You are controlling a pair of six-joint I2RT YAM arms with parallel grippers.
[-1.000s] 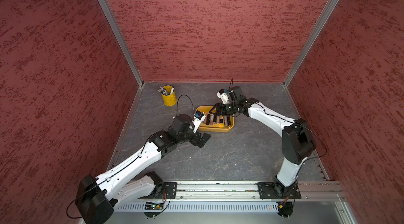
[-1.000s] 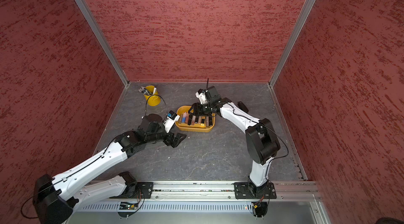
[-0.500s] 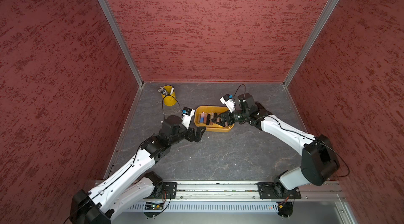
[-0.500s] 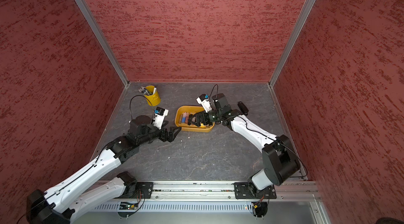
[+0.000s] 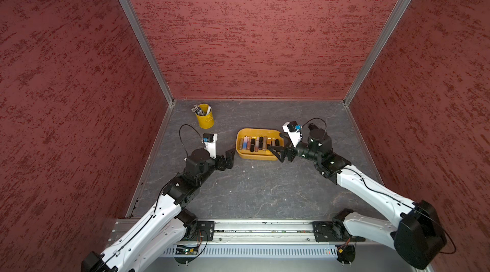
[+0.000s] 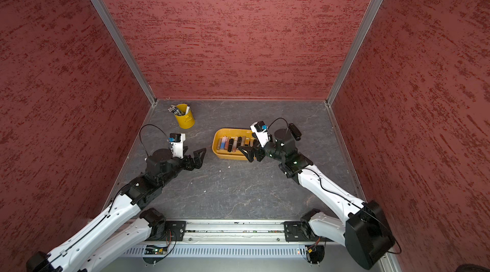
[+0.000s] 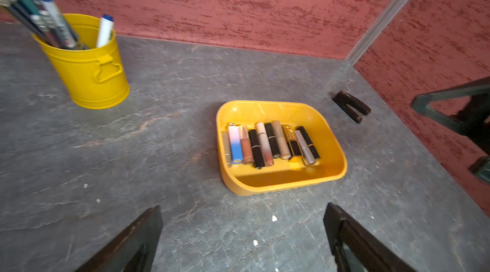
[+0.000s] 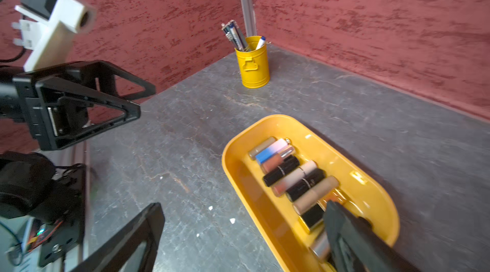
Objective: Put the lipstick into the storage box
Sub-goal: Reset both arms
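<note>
Glossy yellow-orange oblong box point(image 7: 281, 185), rounded corners, on veined grey table point(image 7: 159, 138). Slim tubular lipsticks point(image 7: 265, 146) lie side by side inside. Black jaws apart, empty: left gripper point(image 7: 242, 207), right gripper point(image 8: 242, 205).

right gripper point(image 5: 275, 153) perhaps wider, farther right

The grey stone-patterned bench point(image 5: 265, 191) lies open across its near half. Towards the far left corner a yellow metal bucket point(image 5: 204, 119) of pens stands close to the red textured walls point(image 5: 265, 45). The shallow yellow-orange plastic storage box point(image 5: 258, 130) sits mid-bench. A row of lipstick tubes point(image 5: 256, 143) fills its middle, leaving bare strips along its far and near walls. The left end effector point(image 5: 230, 158) hangs near its left end, and the right end effector point(image 5: 274, 153) hangs over its near right corner, both with jaws spread wide. A small dark clip-shaped object point(image 6: 294, 130) lies beyond, towards the right wall.
</note>
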